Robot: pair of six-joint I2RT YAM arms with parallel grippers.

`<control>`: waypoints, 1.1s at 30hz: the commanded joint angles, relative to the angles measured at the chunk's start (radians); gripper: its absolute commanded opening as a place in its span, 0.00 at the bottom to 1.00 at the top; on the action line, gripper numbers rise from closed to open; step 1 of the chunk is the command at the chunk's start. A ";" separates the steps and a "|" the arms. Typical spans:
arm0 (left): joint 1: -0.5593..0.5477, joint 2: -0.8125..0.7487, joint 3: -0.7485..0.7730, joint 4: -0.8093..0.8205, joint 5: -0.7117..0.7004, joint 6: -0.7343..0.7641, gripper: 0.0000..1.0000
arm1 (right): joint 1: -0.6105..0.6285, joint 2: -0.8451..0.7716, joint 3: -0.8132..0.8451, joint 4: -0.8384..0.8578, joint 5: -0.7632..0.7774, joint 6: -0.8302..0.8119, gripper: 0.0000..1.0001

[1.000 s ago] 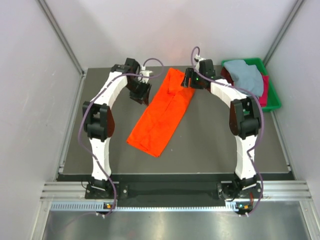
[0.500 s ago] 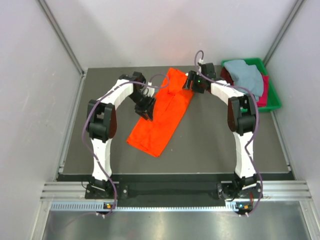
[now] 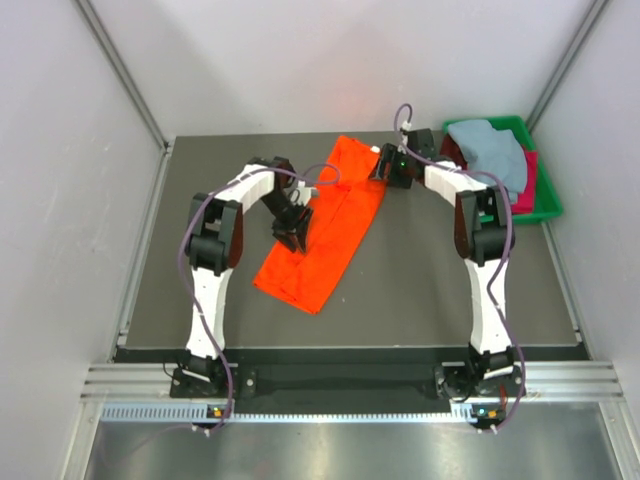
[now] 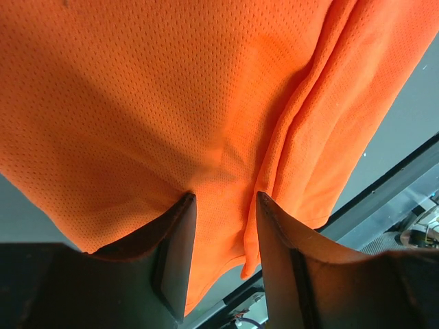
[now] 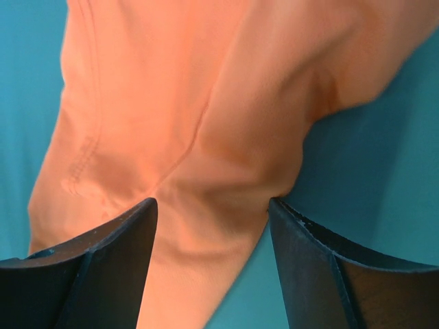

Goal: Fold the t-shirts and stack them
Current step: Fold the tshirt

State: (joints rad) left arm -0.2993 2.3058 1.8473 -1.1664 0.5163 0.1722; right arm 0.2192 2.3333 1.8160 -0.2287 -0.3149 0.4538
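Observation:
A bright orange t-shirt lies folded into a long strip, slanting across the dark table. My left gripper points down on the strip's left edge, about halfway along. Its jaws stand apart, tips against the mesh cloth, with a lengthwise fold line running up from the right tip. My right gripper is at the far right corner of the strip, open wide, with wrinkled orange cloth under and between its tips. A pale grey-blue t-shirt and a crimson one lie in the tray.
A green tray sits at the far right corner of the table, just beyond my right arm. Grey walls close in on three sides. A black rail runs along the near edge between the arm bases.
My left gripper has come from beside the shirt's far left edge toward me and onto the cloth, its jaws narrowing a little. The right gripper lowered onto the cloth at the shirt's far corner.

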 commanded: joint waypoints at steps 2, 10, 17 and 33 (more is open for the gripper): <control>-0.007 0.060 0.015 0.033 -0.055 0.012 0.46 | -0.004 0.058 0.081 -0.007 -0.018 -0.044 0.67; -0.112 0.020 -0.057 0.037 -0.045 -0.013 0.46 | -0.014 0.167 0.236 0.009 0.007 -0.043 0.65; -0.204 0.020 -0.066 0.053 -0.053 -0.028 0.46 | -0.014 0.192 0.289 0.008 0.051 -0.059 0.64; -0.291 0.012 -0.066 0.063 -0.059 -0.045 0.43 | -0.035 0.205 0.376 -0.041 0.217 -0.136 0.00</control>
State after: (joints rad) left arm -0.5262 2.2868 1.8080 -1.1759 0.4541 0.1242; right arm 0.2104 2.5107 2.1014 -0.2863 -0.1646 0.3561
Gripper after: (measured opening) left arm 0.437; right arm 0.026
